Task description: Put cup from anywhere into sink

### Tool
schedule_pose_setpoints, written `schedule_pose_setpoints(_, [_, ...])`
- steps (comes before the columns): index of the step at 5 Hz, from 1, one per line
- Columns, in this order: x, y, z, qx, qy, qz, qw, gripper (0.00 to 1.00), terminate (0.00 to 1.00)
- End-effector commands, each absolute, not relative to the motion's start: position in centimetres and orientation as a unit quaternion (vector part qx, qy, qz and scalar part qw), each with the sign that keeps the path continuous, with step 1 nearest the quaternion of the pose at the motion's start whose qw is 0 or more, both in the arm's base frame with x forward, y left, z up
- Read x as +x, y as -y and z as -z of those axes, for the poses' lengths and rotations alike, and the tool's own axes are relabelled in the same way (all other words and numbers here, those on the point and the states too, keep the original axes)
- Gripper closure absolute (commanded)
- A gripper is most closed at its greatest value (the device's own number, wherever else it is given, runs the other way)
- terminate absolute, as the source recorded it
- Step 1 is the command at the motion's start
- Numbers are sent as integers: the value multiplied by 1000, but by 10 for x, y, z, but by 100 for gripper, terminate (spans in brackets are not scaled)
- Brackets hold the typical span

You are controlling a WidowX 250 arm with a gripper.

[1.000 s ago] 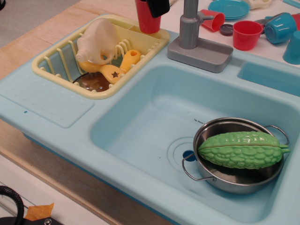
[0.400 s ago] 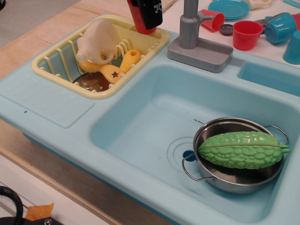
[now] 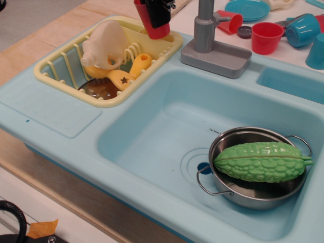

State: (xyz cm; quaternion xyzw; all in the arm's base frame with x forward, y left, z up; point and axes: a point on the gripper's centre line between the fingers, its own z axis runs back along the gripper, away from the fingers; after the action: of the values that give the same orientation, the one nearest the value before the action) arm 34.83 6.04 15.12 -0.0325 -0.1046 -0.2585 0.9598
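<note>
The tall red cup (image 3: 150,26) is held in my black gripper (image 3: 157,11) at the top edge of the view. It hangs tilted over the far right corner of the pale yellow dish rack (image 3: 50,71), just left of the grey faucet (image 3: 205,25). The gripper is shut on the cup's upper part, and its own upper body is cut off by the frame. The large light blue sink (image 3: 147,136) lies below and to the right, with its round drain hole (image 3: 203,167) showing beside a pot.
A steel pot (image 3: 253,195) holding a green bitter gourd (image 3: 260,161) sits in the sink's right half. The rack holds a cream shell-like item (image 3: 104,43) and a yellow utensil (image 3: 132,68). Shorter red cups (image 3: 266,36) and blue cups (image 3: 302,29) stand behind the faucet.
The gripper and the red cup have shifted left and a little toward the camera, and the cup has tilted; it now hangs over the rack's corner. Nothing else moved.
</note>
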Motion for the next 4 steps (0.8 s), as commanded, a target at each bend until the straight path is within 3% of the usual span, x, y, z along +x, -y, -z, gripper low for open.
schedule_pose_setpoints(1, [329,-42,-191,-26,93,209,973,100,0])
schedule_pose_setpoints(2, [307,-19,-198,-32,81,151,985,100,0])
schedule_pose_setpoints(3, [290,6,-197,-64,57,82,993,100,0])
schedule_pose_setpoints(4, [264,31,-181,-108,54,25,992,100,0])
